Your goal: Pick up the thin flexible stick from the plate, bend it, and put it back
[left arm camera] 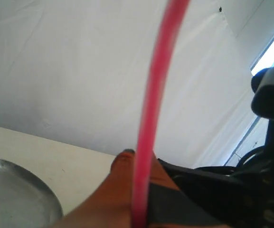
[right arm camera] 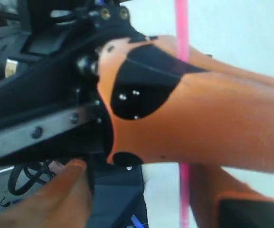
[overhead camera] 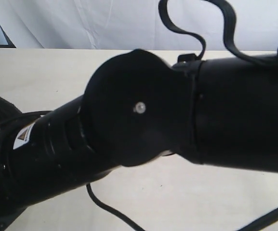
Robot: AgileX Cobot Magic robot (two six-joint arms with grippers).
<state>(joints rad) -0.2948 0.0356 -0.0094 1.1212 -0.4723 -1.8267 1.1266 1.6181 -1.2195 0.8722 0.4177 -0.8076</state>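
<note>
A: Fingers [left arm camera: 115,190] of the left gripper [left arm camera: 141,166]: closed, pinching the thin flexible stick [left arm camera: 148,104] between the pads.

B: Fingers [right arm camera: 51,199] of the right gripper [right arm camera: 137,180]?

A: Standing wide apart, nothing clamped. The stick runs between them, just beside one finger. I cannot tell whether it touches. The left gripper's orange finger crosses in front of the stick.

B: Stick shape?

A: Pink-red, leaving the left pinch in a gentle bow, up in the air against the white backdrop cloth [left arm camera: 80,71].

B: Plate?

A: The plate [left arm camera: 18,194], shiny metal, sits on the cream table [left arm camera: 75,161], off to one side of the pinch and not touching the stick.

B: Exterior view?

A: Black arm housings [overhead camera: 139,110] fill it. Grippers, stick and plate are hidden behind them.
</note>
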